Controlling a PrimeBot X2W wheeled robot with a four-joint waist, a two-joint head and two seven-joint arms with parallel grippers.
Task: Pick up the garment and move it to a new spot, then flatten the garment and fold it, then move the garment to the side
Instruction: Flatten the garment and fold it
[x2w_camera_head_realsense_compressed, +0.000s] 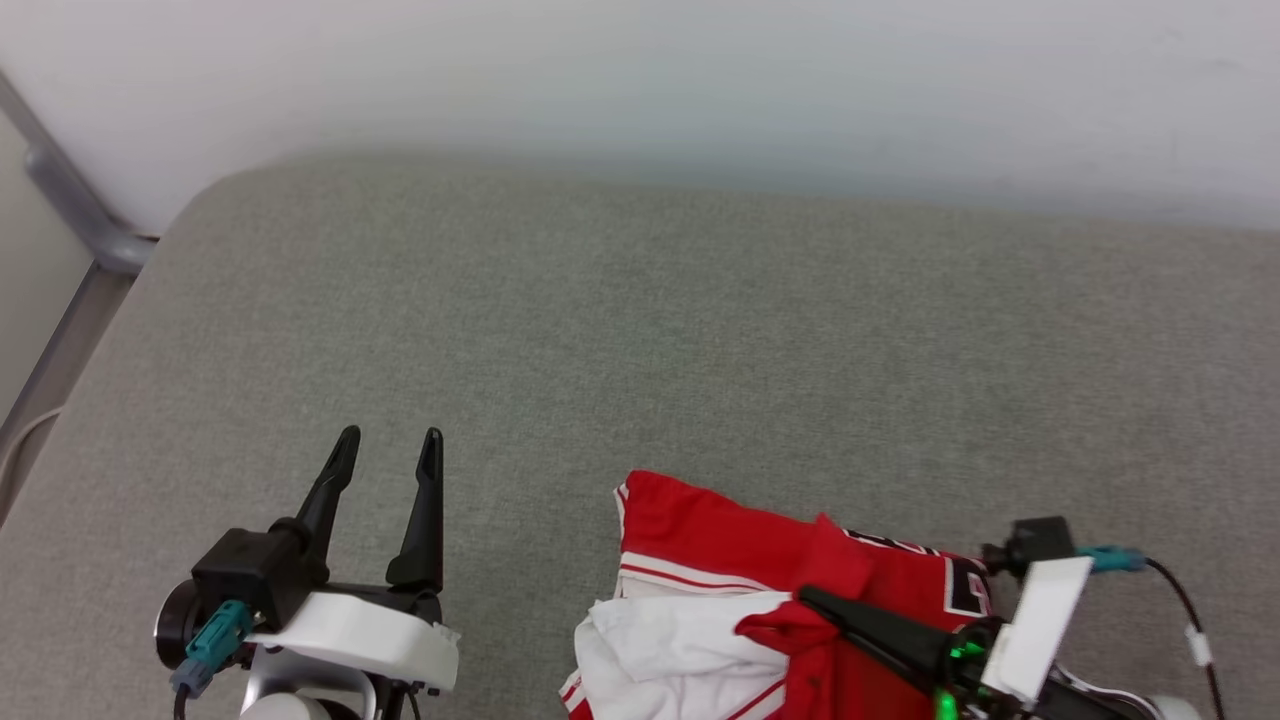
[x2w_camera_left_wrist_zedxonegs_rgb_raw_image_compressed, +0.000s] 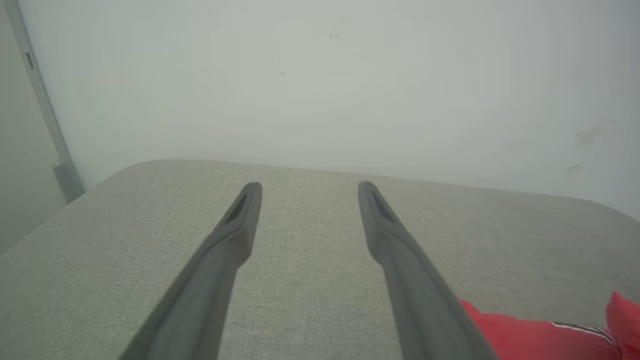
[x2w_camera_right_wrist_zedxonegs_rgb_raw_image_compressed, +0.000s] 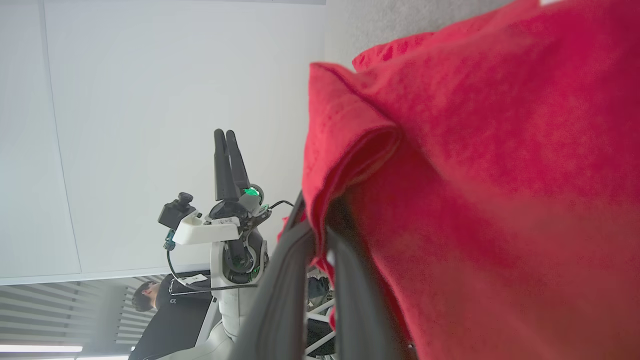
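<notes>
Looking down from the head camera, you see the garment (x2w_camera_head_realsense_compressed: 720, 530) bunched at the near edge of a grey cushion (x2w_camera_head_realsense_compressed: 640, 320), right of centre. Red cloth lies on top, a white sleeve (x2w_camera_head_realsense_compressed: 680, 650) is crumpled at its left, and black white-edged lettering (x2w_camera_head_realsense_compressed: 965, 588) shows toward its right. Your right gripper (x2w_camera_head_realsense_compressed: 805, 598) reaches in from the lower right, fingers pointing left and pressed together on a raised red fold in the middle of the heap; a green light (x2w_camera_head_realsense_compressed: 962, 652) glows near its base. In the right wrist view that gripper (x2w_camera_right_wrist_zedxonegs_rgb_raw_image_compressed: 320, 227) has its two dark fingers close side by side with a red hem pinched between them, and the cloth drapes over the tips and to their right, so the tips themselves are hidden. Your left gripper (x2w_camera_head_realsense_compressed: 390, 437) sits at the lower left, well apart from the garment, fingers spread and pointing away from you above bare cushion. In the left wrist view the left gripper (x2w_camera_left_wrist_zedxonegs_rgb_raw_image_compressed: 308, 187) stands wide, cushion visible between its fingers, a pale wall (x2w_camera_left_wrist_zedxonegs_rgb_raw_image_compressed: 320, 75) beyond, and a corner of the garment (x2w_camera_left_wrist_zedxonegs_rgb_raw_image_compressed: 530, 335) at the lower right, just behind one finger. A grey rail (x2w_camera_head_realsense_compressed: 70, 200) runs past the cushion's left end. Beside the red cloth, the right wrist view also catches the left gripper (x2w_camera_right_wrist_zedxonegs_rgb_raw_image_compressed: 225, 133) and a person (x2w_camera_right_wrist_zedxonegs_rgb_raw_image_compressed: 170, 315) in a dark top beyond it.
</notes>
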